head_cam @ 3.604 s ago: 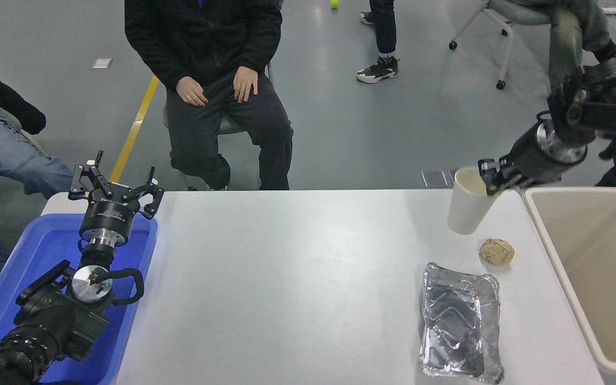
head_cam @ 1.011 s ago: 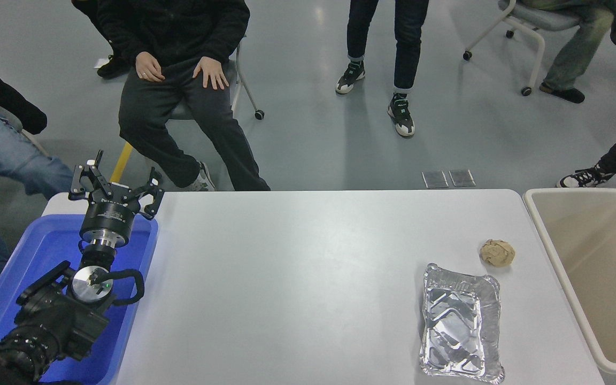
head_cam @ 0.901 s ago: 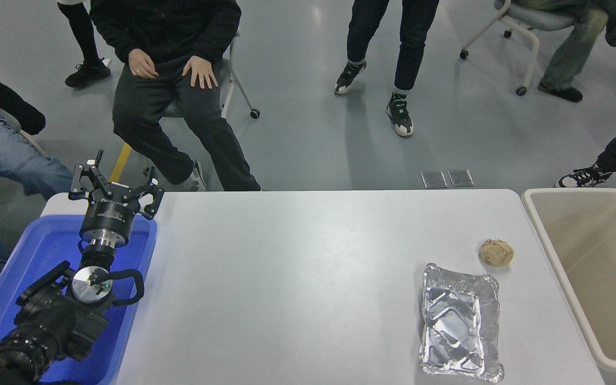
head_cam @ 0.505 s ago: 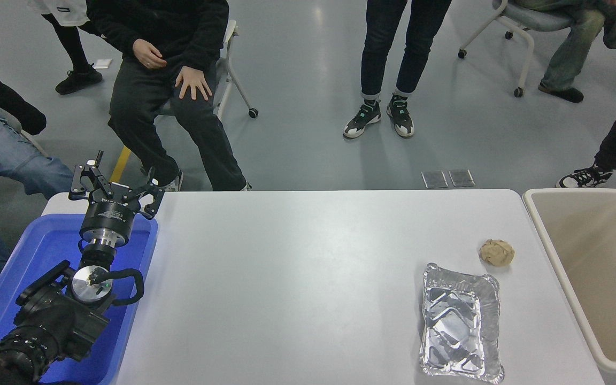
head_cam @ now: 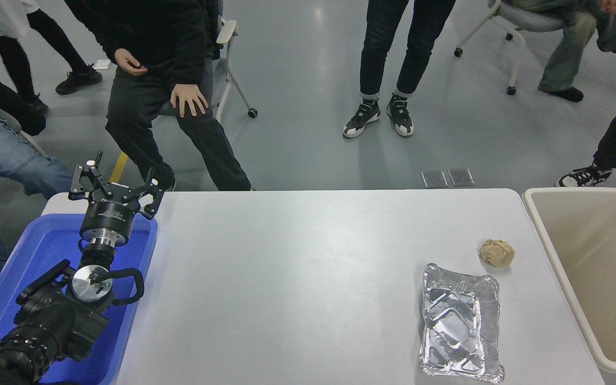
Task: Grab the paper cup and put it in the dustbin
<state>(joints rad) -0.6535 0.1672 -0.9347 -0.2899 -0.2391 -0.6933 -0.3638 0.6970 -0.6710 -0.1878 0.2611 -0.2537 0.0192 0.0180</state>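
The paper cup is out of view. The beige dustbin (head_cam: 548, 243) stands at the table's right edge, and the part of its inside that shows holds nothing I can see. My left arm is parked at the lower left, its gripper (head_cam: 114, 182) open over the far end of the blue tray (head_cam: 35, 251). My right arm and gripper are out of view.
A crumpled brown paper ball (head_cam: 497, 252) lies near the dustbin. A silver foil tray (head_cam: 460, 323) lies in front of it at the table's near right. Several people sit or stand beyond the table's far edge.
My right gripper held the paper cup above the table's far right earlier; arm and cup have since left the view. In the last second the people beyond the table have moved, and so has my right arm, out of view.
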